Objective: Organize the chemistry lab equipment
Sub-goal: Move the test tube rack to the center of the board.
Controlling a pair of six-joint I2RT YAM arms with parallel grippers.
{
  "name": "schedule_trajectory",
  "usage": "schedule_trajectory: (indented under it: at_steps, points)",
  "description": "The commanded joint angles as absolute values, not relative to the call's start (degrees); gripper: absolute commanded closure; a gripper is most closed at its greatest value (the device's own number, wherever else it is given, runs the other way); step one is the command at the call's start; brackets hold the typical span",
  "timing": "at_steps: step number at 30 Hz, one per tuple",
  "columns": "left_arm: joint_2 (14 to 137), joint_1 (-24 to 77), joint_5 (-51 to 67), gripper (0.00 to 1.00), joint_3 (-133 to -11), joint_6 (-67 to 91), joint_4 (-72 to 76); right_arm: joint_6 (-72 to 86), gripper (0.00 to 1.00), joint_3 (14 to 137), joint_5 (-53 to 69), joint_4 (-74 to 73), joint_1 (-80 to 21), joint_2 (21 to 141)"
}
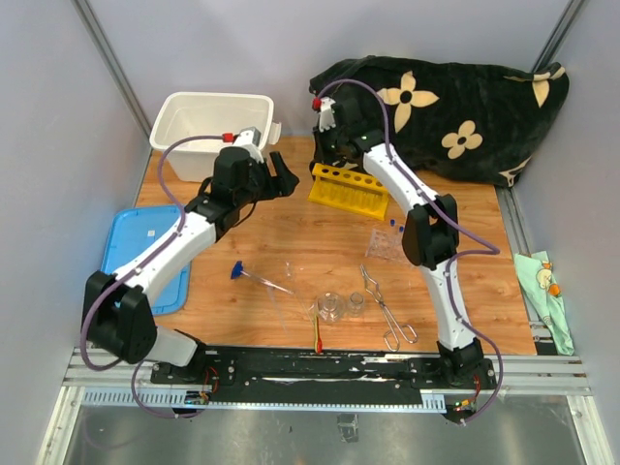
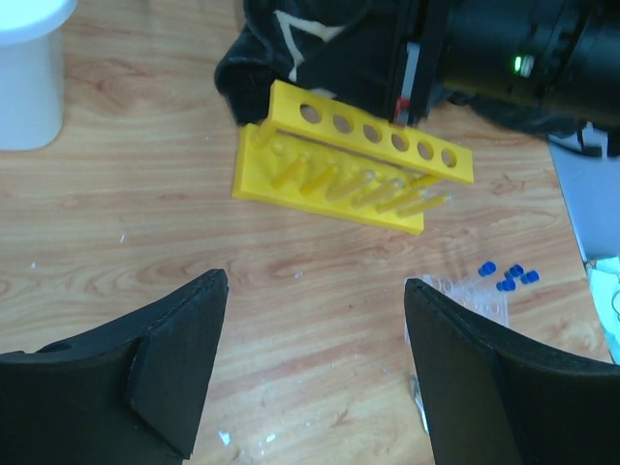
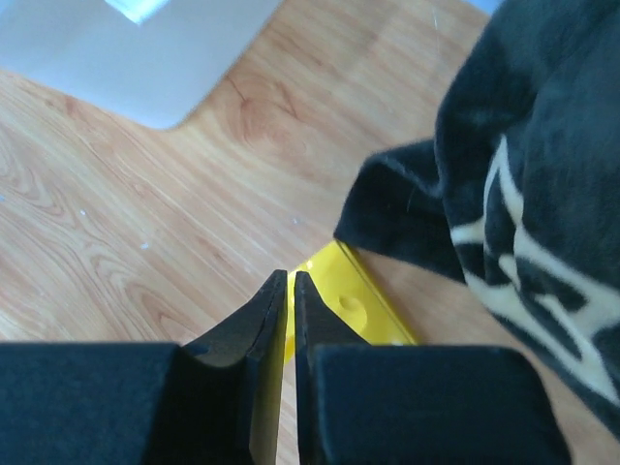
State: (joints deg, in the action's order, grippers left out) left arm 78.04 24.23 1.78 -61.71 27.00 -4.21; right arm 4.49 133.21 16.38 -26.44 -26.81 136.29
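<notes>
The yellow plastic holed tube rack [image 1: 349,191] stands far centre on the wooden table [image 1: 291,242], its far end crowded by the soft black flowered cloth [image 1: 455,116]. The right gripper [image 3: 290,276], narrowed to a slit, is at the rack; whether it pinches the rack is unclear. The left gripper [image 2: 315,286] gapes wide and empty, just left of the rack.

Yellow tube rack [image 1: 349,190], black cream-flowered cloth [image 1: 455,97], blue lid [image 1: 140,242], white tub [image 1: 213,97]

Right wrist view: the right tool [image 3: 291,275] hides most of the yellow holed tube rack [image 3: 345,300]. Left wrist view: the top-left frame edge crops the white tub [image 2: 29,82].
</notes>
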Motion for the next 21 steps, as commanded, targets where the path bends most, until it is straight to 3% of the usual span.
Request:
schedule_trajectory:
  at_steps: [1, 12, 21]
  points:
    - [86.43, 23.79, 1.54, 0.22, -68.34, 25.17, -0.43, 2.80, 0.93, 126.06, 10.34, -25.43, -27.61, 130.56]
    - [108.31, 21.62, 3.18, 0.25, -87.45, 25.08, -2.96, -0.97, 0.93, 92.53, -10.39, -23.21, -25.79, 94.52]
    - [123.51, 21.62, 2.91, 0.28, -103.01, 24.42, -8.70, 0.00, 0.90, 80.88, -15.10, -26.89, -24.29, 77.67]
